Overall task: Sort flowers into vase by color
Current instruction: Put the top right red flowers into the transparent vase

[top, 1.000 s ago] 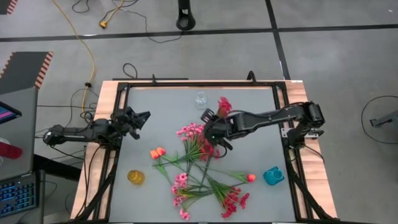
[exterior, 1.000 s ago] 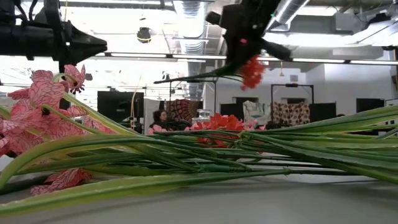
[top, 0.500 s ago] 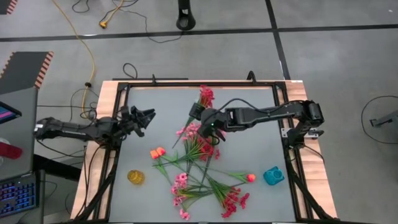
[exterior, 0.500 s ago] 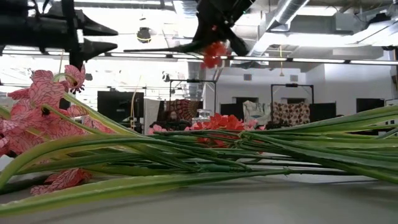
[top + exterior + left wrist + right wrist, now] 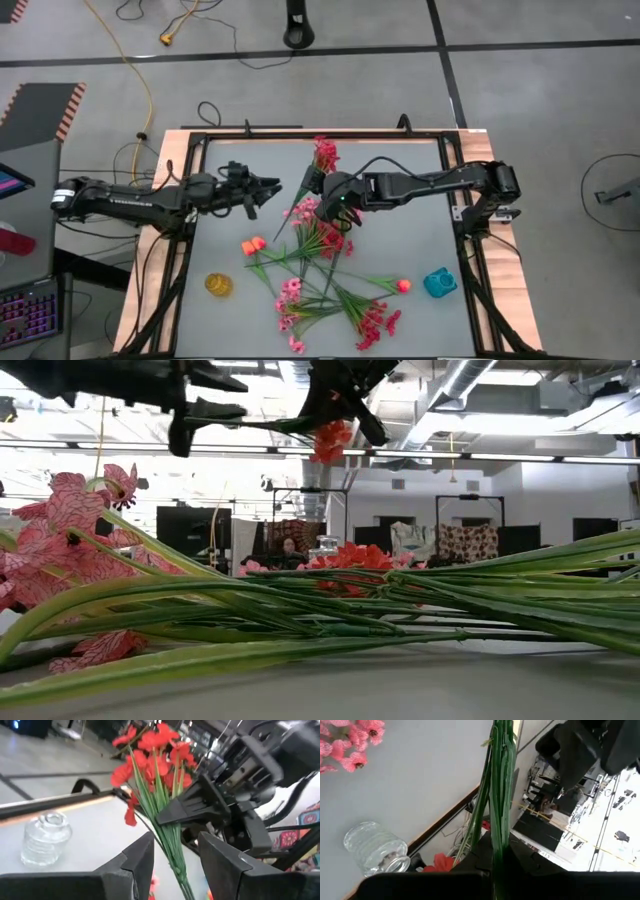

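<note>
A spray of red flowers (image 5: 325, 153) on a bundle of green stems is held in the air over the far middle of the table, with my right gripper (image 5: 318, 186) shut on the stems. My left gripper (image 5: 176, 840) is open. It reaches in from the left, with its fingertips still short of the lower stems (image 5: 176, 862). I see no touch. A clear glass vase (image 5: 47, 837) stands on the table beyond the spray, by the far edge. The other flowers (image 5: 320, 270), pink, red and orange, lie in a heap mid-table. My right gripper pinches the red spray's bundled stems (image 5: 497, 845) between its two fingers, a short way below the flower head. The fingers come from the table's right and lie across the stems. The spray is lifted clear, with its head toward the far edge and its stem end slanting toward the left gripper.
A yellow vase (image 5: 218, 285) stands near the left front and a teal vase (image 5: 439, 283) near the right front. Orange buds (image 5: 252, 244) lie at the heap's left edge. A dark frame (image 5: 300, 135) borders the table.
My left gripper has opened, risen and reached toward the table's right, nearer the held spray's stems. My right gripper has turned and shifted a little toward the left. This swung the flower head from the right toward the far edge and pointed the stem end at the left gripper.
</note>
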`<action>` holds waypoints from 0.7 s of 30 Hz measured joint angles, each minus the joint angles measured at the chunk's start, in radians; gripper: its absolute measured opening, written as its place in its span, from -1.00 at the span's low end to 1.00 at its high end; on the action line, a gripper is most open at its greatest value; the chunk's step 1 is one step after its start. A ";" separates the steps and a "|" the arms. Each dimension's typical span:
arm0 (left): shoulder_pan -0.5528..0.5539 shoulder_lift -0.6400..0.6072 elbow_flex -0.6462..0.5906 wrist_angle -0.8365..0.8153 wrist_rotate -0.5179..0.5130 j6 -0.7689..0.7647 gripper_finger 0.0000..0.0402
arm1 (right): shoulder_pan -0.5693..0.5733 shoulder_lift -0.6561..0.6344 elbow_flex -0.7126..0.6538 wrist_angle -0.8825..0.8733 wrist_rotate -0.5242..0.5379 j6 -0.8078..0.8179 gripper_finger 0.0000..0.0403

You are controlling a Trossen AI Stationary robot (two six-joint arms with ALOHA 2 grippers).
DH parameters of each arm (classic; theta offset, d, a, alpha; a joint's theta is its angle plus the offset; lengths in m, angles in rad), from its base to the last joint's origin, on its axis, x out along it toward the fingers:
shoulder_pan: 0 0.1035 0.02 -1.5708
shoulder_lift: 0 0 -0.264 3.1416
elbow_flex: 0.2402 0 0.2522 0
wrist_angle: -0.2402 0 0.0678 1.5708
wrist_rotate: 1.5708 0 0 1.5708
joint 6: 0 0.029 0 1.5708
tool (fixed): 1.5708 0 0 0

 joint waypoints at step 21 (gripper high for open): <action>0.094 0.200 0.106 0.011 0.276 -0.051 -0.29 | 0.000 0.001 0.000 0.090 -0.055 -0.152 -0.73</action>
